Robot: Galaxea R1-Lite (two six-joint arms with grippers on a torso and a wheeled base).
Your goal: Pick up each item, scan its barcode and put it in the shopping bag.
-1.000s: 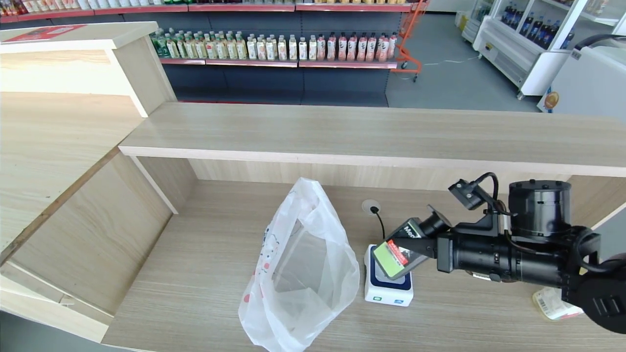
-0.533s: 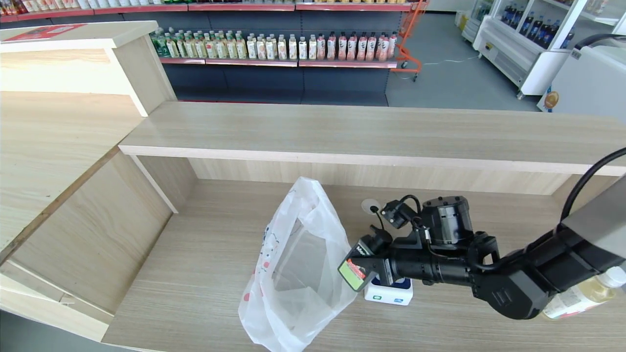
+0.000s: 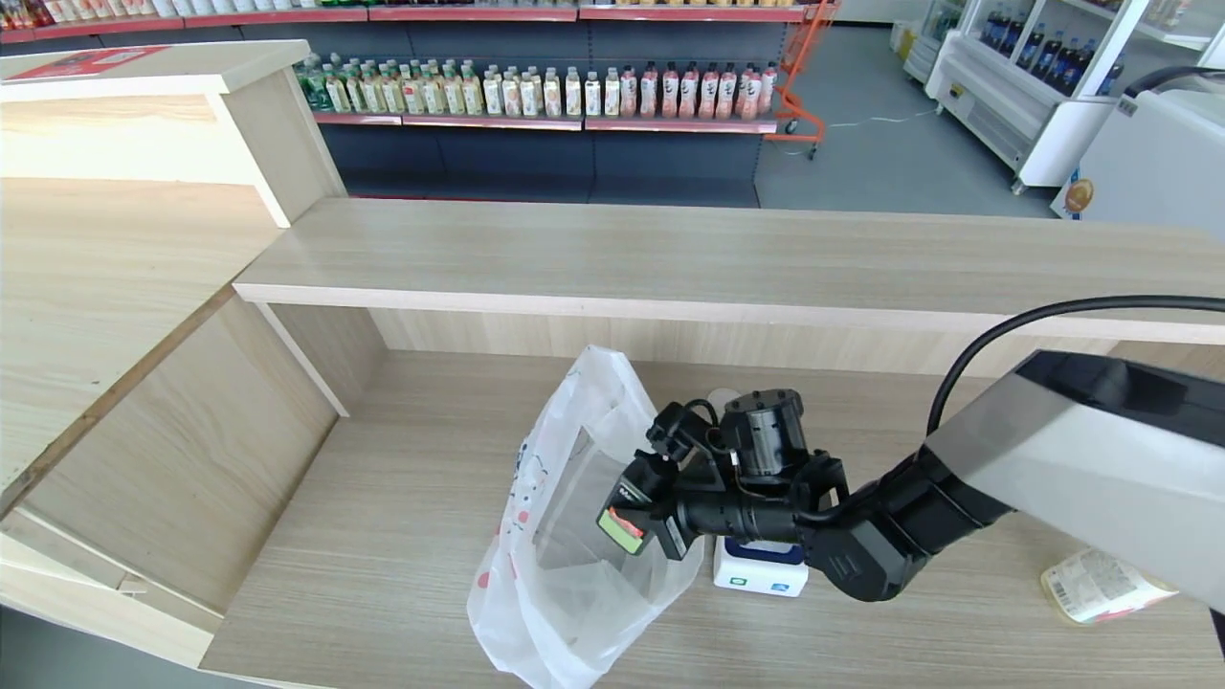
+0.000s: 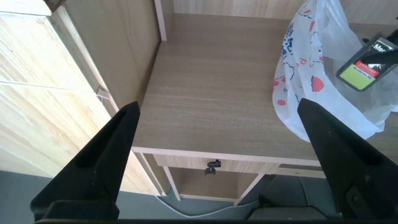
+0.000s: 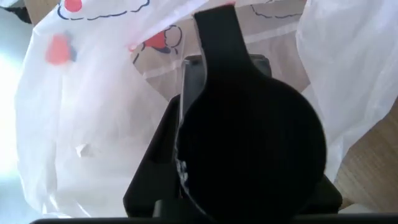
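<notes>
A dark container with a green and red label [image 3: 622, 528] is held at the mouth of the white translucent shopping bag [image 3: 560, 584], just inside its right rim. My right gripper [image 3: 634, 512] is shut on the container, its arm stretching in from the right over the scanner [image 3: 761, 572]. In the right wrist view the dark container [image 5: 249, 149] is close up, with the shopping bag [image 5: 93, 124] all around it. My left gripper [image 4: 218, 104] is open and holds nothing, off the counter's near left edge; from there the shopping bag [image 4: 305, 68] and the container [image 4: 367, 62] lie far off.
A pale drink bottle [image 3: 1101, 586] lies on the counter [image 3: 383, 536] at the lower right. The raised counter ledge [image 3: 727, 258] runs along the back, and a side wall [image 3: 191, 450] closes the left. Bare wood lies left of the bag.
My right arm has swung left with the container, from above the scanner to the bag's mouth. The scanner's top now shows less under the arm.
</notes>
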